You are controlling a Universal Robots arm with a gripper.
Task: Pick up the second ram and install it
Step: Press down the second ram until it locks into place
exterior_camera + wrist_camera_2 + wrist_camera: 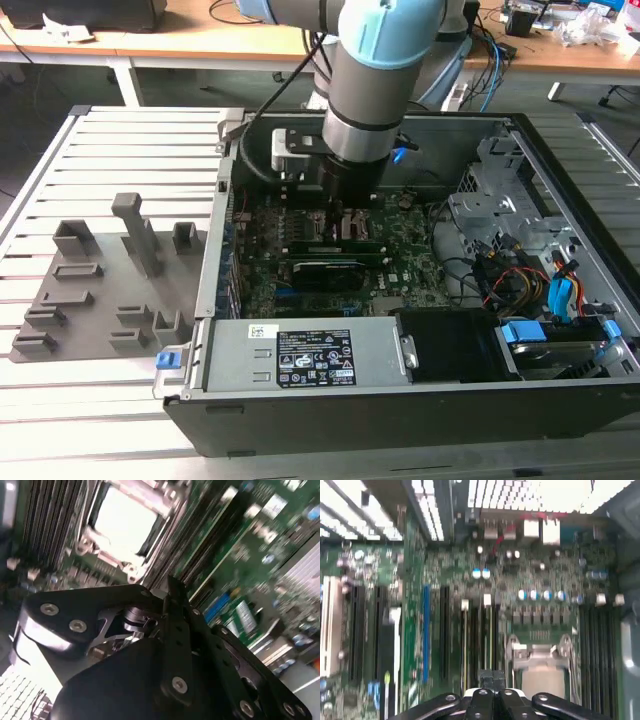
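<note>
An open desktop computer case [560, 170] lies on its side on a slatted metal table [110, 130], with its green motherboard [400, 250] exposed. On the exterior view's left of the case sits a grey plastic fixture tray [100, 290] with upright blocks — no green stick is to be seen in any of its holders. The robot arm [375, 70] reaches straight down into the case, and its gripper [340, 215] is low over the memory slots [335, 243] just beside the CPU socket [540, 667].

In the first wrist view the fingertips [487, 680] appear drawn together above the long dark slots [475, 640], yet whether they clamp anything I cannot tell; the second wrist view has the gripper body [150, 680] in front of the tips. The second ram itself I cannot pick out with certainty — it may be the thin strip under the tips, at or in a slot.

Judging by this, the pick-up seems done and the work stands at the seating stage; whether the stick is fully pressed home cannot be confirmed here.
</note>
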